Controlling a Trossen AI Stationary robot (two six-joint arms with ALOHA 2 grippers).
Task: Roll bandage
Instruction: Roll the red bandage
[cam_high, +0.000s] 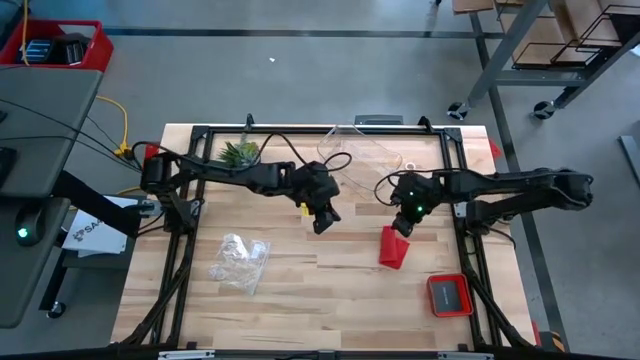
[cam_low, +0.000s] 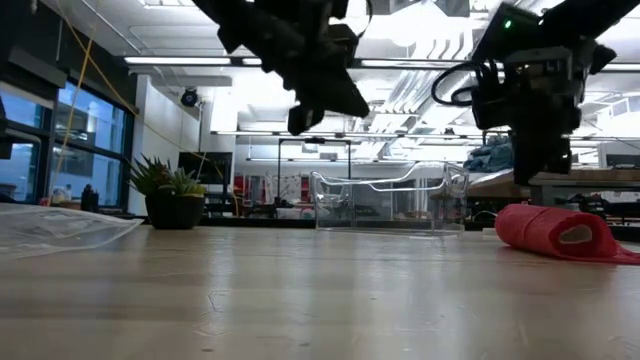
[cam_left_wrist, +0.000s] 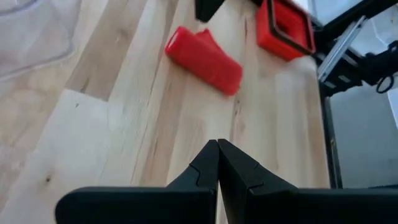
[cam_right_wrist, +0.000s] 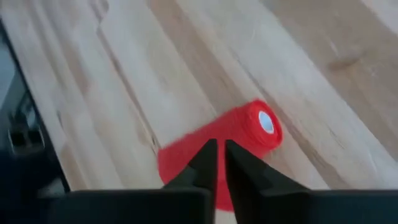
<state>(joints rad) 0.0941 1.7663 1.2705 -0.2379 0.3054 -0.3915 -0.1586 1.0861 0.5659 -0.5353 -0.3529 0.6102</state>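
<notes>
High view shows the bandage (cam_high: 394, 248) partly rolled on the table (cam_high: 330, 300), near the red tray (cam_high: 450, 295). Right end effector (cam_high: 404, 224) hangs clenched above it; left end effector (cam_high: 322, 221) clenched, both empty, but rolling isn't finished.

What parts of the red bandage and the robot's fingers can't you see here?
- Bandage: in the right wrist view the right fingers cover its near part.
- Bandage's far right end: cut off by the picture's edge in the low view.
- Right fingers in the low view: not hidden, they show below the dark arm.
- Left fingers: only their tips show in the left wrist view, pressed together.
</notes>
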